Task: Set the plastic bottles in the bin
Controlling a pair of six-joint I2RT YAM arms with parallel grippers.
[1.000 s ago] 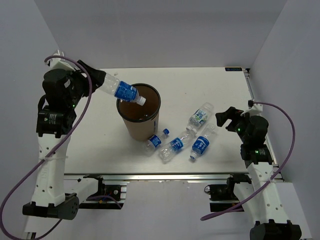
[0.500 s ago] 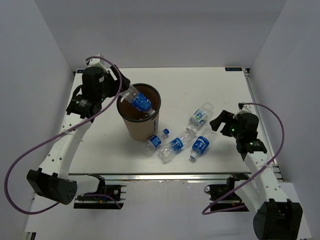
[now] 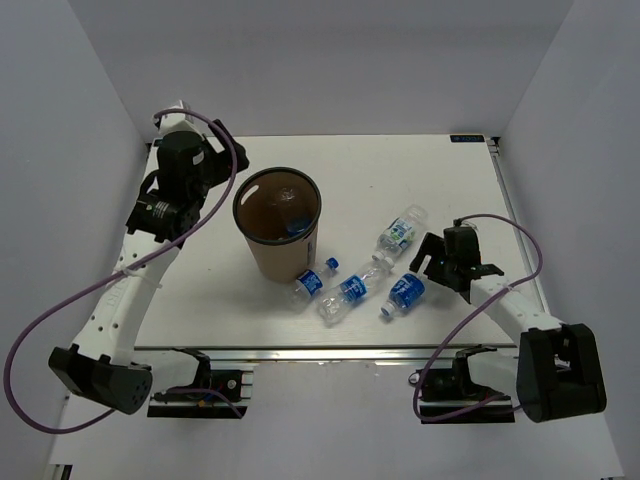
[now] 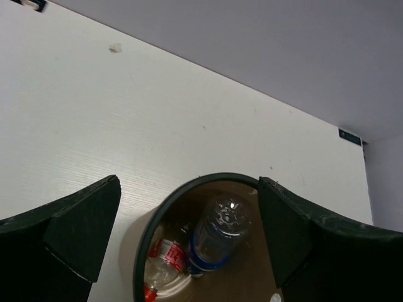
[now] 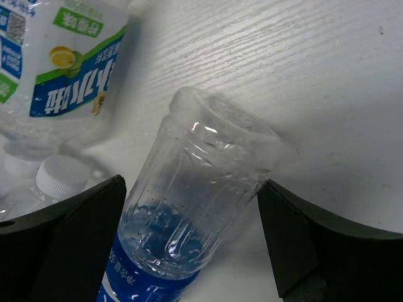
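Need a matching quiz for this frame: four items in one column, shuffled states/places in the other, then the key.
1. left gripper
2. right gripper
3. bin
4. green-labelled bottle

A. lying on the table, right of the bin
B. open, fingers either side of a lying blue-labelled bottle
C. upright, brown inside
D. open, over the bin's rim

Pairs: 1-D, 2-B, 3-C, 4-A

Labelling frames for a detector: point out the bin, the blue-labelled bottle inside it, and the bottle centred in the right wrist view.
bin (image 3: 282, 262), top external view, brown outer wall.
blue-labelled bottle in bin (image 4: 220, 234), left wrist view, clear body.
centred bottle (image 5: 189, 207), right wrist view, clear ribbed body.
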